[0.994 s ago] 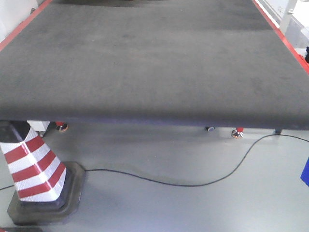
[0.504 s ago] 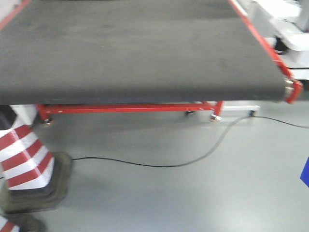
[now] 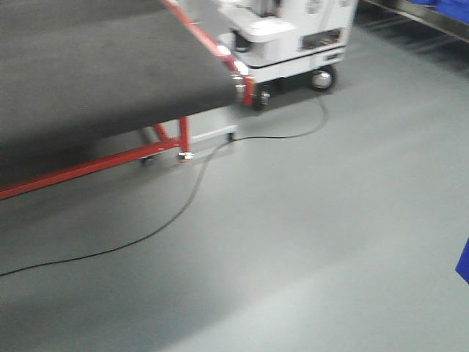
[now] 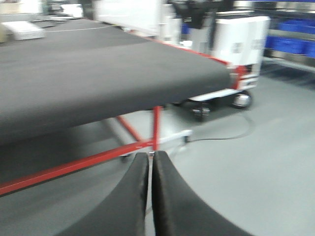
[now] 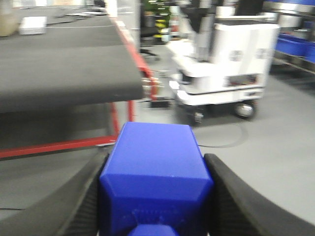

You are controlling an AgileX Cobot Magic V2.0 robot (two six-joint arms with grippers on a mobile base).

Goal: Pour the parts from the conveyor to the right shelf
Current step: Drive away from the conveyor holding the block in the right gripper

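We have turned from the conveyor [image 3: 95, 81] toward the right shelf [image 3: 421, 12]; right gripper [image 5: 155, 196] clamps the part [image 5: 155, 157], left gripper [image 4: 150, 196] pressed together, empty

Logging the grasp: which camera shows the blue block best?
The right wrist view: the blue block sits large and close between the right gripper fingers. The front view has only an unidentifiable blue sliver at its right edge; the left wrist view shows none.
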